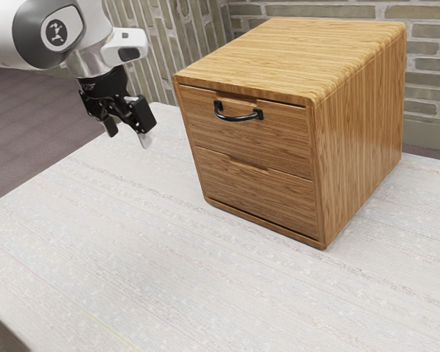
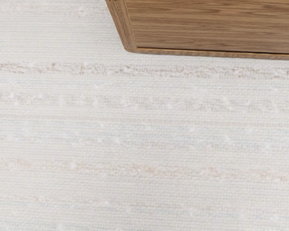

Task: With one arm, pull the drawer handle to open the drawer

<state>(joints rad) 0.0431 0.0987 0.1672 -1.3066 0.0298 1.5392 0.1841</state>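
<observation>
A light wooden cabinet with two drawer fronts stands on the pale table. The upper drawer carries a black curved handle near its top edge and sits flush with the cabinet face. My black gripper hangs above the table toward the exterior view's left of the cabinet, well apart from the handle, fingers open and pointing down with nothing between them. The wrist view looks down on the table with the cabinet's lower front ahead of the hand.
A brick wall runs behind the cabinet. The lower drawer has no visible handle and sits flush. Bare table surface spreads in front of the cabinet and under my hand. The table's edge falls off at the exterior view's left.
</observation>
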